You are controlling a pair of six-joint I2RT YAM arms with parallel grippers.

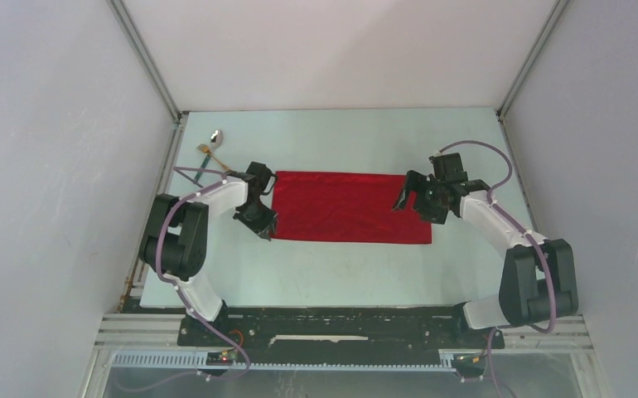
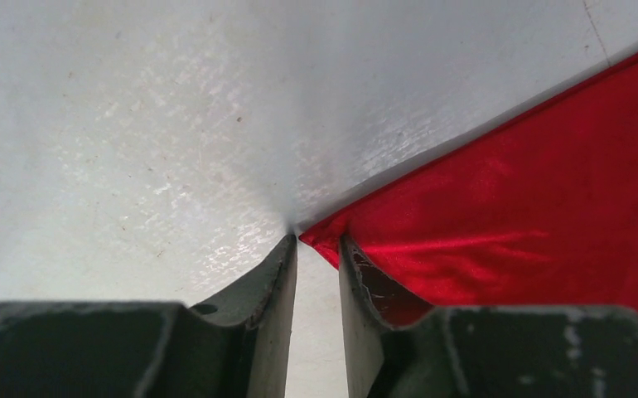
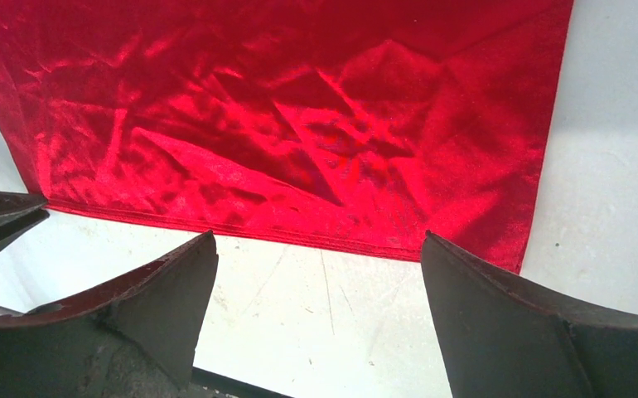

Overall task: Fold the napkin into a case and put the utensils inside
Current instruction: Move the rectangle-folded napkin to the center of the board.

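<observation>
Napkin: the napkin (image 1: pixel 345 207) lies flat on the table (image 1: pixel 340 274) as a wide rectangle, which looks too broad yet for a case.
Left gripper: the left gripper (image 2: pixel 316 240) sits low at the near left corner. Its fingers are almost together, with the cloth tip in the slit between them.
Right gripper: the right gripper (image 3: pixel 317 240) is spread wide above the near right edge, probably to take that side for the next fold.
Utensils: the utensils (image 1: pixel 210 149) are bunched at the far left, well apart from the cloth, which leaves room for folding.
</observation>
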